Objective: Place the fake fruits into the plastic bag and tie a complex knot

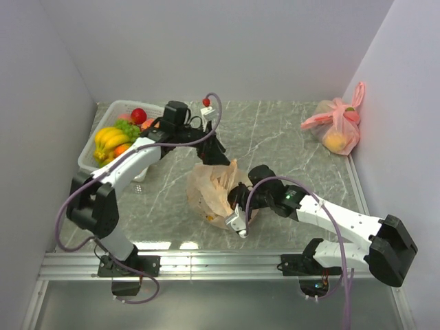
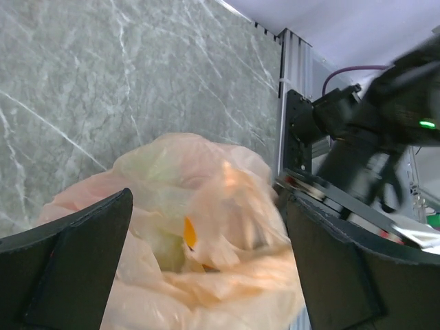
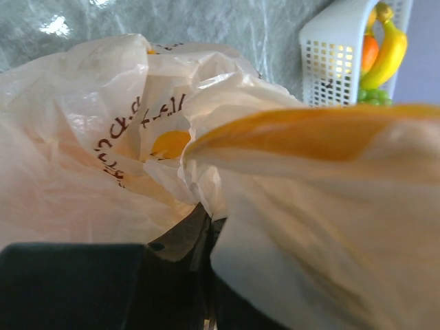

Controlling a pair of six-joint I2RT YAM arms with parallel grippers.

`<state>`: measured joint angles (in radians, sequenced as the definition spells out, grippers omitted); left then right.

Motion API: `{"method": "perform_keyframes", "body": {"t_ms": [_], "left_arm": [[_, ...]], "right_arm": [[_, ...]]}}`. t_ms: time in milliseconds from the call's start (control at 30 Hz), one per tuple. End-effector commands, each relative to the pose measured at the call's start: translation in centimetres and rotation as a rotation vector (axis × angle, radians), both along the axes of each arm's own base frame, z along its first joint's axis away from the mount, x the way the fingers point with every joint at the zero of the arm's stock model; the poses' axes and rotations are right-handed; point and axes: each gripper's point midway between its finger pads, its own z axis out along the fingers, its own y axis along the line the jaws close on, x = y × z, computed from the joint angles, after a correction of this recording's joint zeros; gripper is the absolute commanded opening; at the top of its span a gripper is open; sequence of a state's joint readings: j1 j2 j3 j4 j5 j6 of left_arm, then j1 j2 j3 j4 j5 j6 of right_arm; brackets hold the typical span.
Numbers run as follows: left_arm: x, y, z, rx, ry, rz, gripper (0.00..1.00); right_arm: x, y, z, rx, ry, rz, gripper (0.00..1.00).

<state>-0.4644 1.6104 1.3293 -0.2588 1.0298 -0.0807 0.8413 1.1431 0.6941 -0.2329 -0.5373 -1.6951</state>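
The peach-orange plastic bag (image 1: 212, 194) sits crumpled mid-table, with something greenish showing through it in the left wrist view (image 2: 161, 244). My left gripper (image 1: 218, 155) hovers over the bag's far side, with its fingers (image 2: 75, 275) spread wide and bag film (image 2: 227, 206) between them. My right gripper (image 1: 238, 205) is shut on a fold of the bag's upper edge (image 3: 206, 185) at its near right side. Fake fruits, bananas (image 1: 108, 139), a red apple (image 1: 138, 115) and green grapes (image 1: 126, 128), lie in the white basket (image 1: 88, 159). No knot is in view on the peach-orange bag.
A pink tied bag (image 1: 335, 127) with a yellow fruit inside lies at the back right against the wall. The white basket also shows in the right wrist view (image 3: 333, 58), with a banana (image 3: 388, 48). Walls close in on the left, back and right.
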Motion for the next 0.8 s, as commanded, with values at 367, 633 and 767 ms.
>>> {"method": "perform_keyframes", "body": {"t_ms": [367,633,767], "left_arm": [[0.0,-3.6,0.5,-0.078,0.063,-0.105,0.72],[-1.8,0.2,3.2,-0.131,0.036,-0.204,0.00],[-2.4,1.9,3.2,-0.100,-0.021,-0.182,0.00]], "right_arm": [[-0.1,0.4,1.6,0.047,-0.041,0.007,0.00],[0.9,0.4,2.7,0.095,0.132,-0.110,0.00],[0.7,-0.1,2.0,0.103,0.107,-0.103,0.00]]}}
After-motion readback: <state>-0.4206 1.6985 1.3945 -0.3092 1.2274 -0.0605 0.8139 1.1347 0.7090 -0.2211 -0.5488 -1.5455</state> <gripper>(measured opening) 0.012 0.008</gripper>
